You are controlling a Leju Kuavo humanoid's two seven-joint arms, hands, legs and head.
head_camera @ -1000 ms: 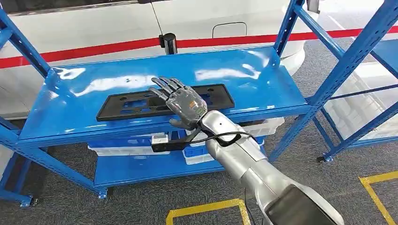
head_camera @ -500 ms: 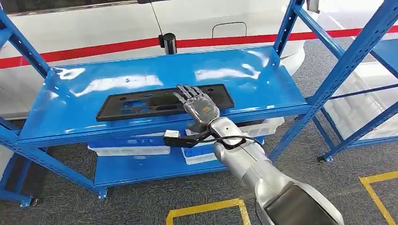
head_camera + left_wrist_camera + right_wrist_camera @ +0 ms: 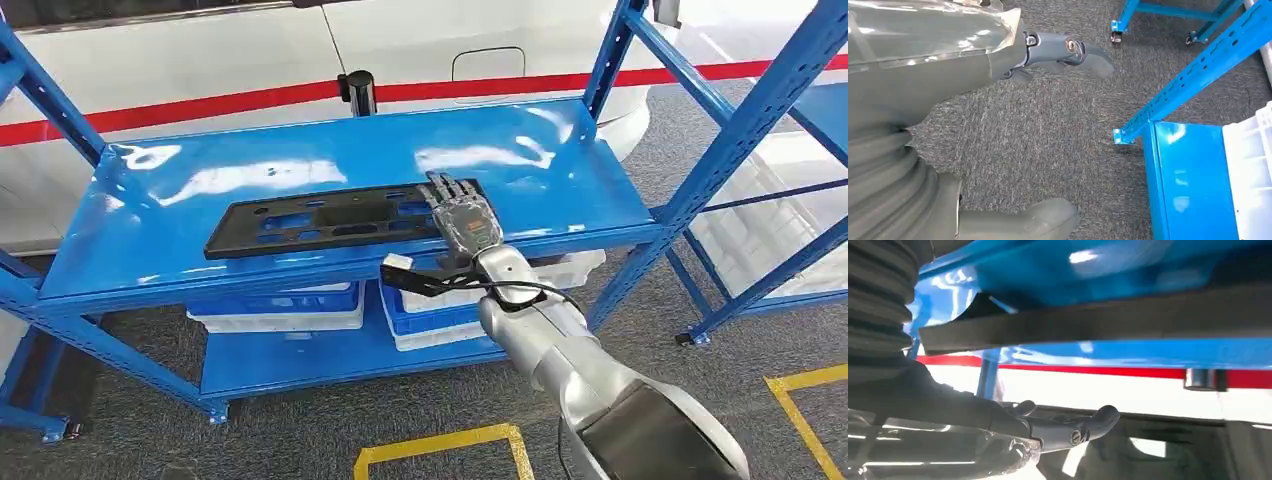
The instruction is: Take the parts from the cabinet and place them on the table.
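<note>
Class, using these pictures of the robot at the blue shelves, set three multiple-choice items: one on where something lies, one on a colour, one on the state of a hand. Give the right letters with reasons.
1. Where does the black plate lie?
A. On the top shelf
B. On the floor
C. In a white bin

2. What colour is the tape on the floor?
A. Green
B. Yellow
C. White

3. How is the right hand?
A. Closed round a bin
B. Lifting the plate clear of the shelf
C. Fingers spread flat over the plate's right end

Answers:
1 A: the head view shows the plate flat on the blue top shelf.
2 B: yellow lines mark the grey carpet.
3 C: the fingers are stretched out over that end, and the plate lies on the shelf.
</note>
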